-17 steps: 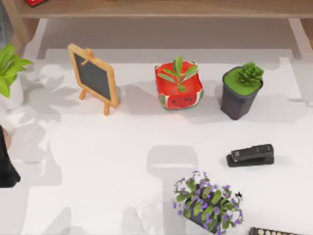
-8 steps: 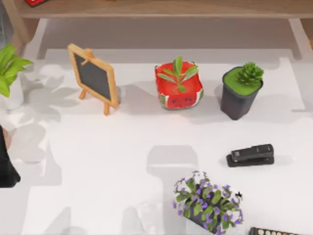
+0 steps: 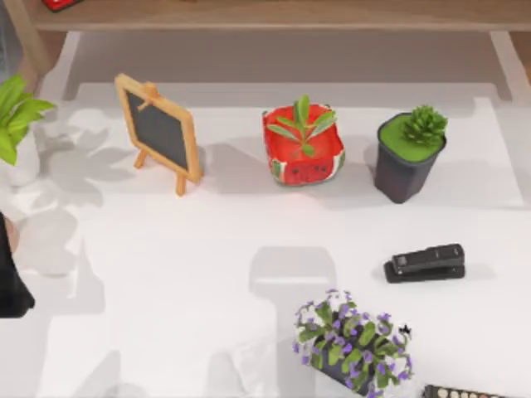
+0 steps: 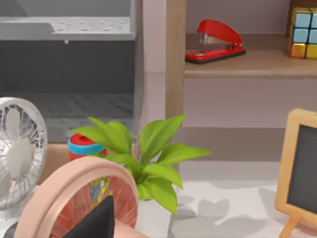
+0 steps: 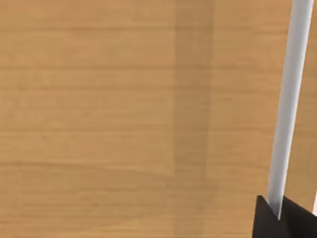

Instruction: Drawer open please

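Observation:
The drawer's wooden front stands close before the right wrist camera. A slim silver handle runs across it. My right gripper sits at one end of that bar, its dark fingers closed against both sides. My left arm stays parked at the table's left edge, and one dark fingertip of it shows in the left wrist view.
On the white table stand a small chalkboard easel, a watermelon pot, a dark pot with a succulent, a black stapler, a purple flowering plant and a leafy plant. A wooden shelf runs along the back.
Nothing on the table has moved. Only faint shadows shift, near the front edge and at the far right.

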`<state>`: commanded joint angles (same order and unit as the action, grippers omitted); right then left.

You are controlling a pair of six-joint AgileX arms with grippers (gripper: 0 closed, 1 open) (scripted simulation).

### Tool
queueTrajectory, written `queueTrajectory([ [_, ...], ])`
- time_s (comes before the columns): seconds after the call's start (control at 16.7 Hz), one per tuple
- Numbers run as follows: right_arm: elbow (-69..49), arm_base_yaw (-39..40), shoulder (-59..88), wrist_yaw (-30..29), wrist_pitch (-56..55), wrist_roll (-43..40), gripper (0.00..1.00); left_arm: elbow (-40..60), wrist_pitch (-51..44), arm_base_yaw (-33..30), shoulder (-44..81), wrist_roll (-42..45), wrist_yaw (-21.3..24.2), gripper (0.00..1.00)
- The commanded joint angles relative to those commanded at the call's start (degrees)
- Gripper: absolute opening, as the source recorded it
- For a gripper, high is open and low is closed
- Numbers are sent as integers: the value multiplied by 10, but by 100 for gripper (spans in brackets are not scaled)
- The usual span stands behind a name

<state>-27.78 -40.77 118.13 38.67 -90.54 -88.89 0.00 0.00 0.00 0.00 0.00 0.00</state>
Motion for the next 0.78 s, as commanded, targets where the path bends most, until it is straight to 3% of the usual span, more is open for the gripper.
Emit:
queueTrajectory([
  [0.78,0,0,0,0,0,0,98,0,0,0,0,0,0,100],
])
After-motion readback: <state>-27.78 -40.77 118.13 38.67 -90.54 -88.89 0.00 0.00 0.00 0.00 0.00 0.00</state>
